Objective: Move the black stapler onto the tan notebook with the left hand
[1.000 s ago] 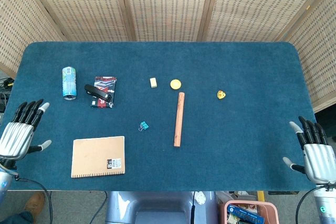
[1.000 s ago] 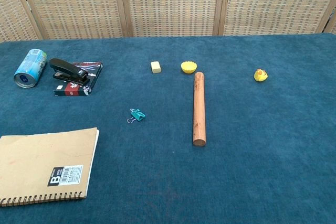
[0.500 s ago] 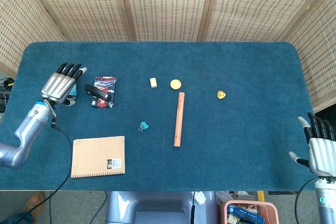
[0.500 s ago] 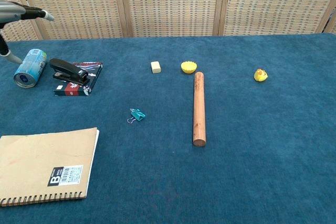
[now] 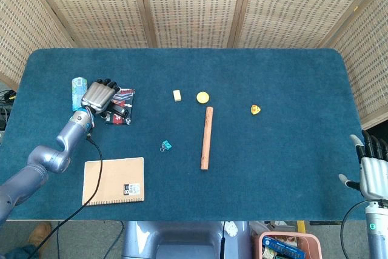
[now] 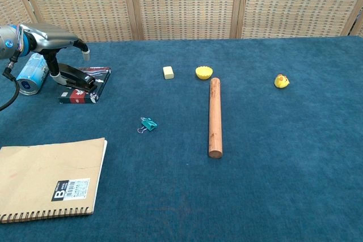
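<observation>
The black stapler (image 6: 75, 76) lies on a black-and-red booklet (image 6: 95, 83) at the table's left. My left hand (image 6: 52, 36) hovers right above it, fingers stretched out over its top and the thumb hanging down beside its rear end; it holds nothing. From the head view the left hand (image 5: 99, 94) covers only the rear part of the stapler (image 5: 119, 111). The tan notebook (image 5: 114, 180) lies flat near the front left edge, also the notebook (image 6: 49, 177) in the chest view. My right hand (image 5: 373, 171) is open off the table's front right corner.
A blue can (image 6: 29, 74) lies just left of the stapler. A teal binder clip (image 6: 148, 123), a wooden rod (image 6: 214, 117), a pale eraser (image 6: 168, 72), a yellow cup (image 6: 204, 72) and a yellow duck (image 6: 281, 81) are spread across the middle and right.
My left hand has travelled from the front left edge back and right to above the stapler. The right hand has moved slightly right and toward the back.
</observation>
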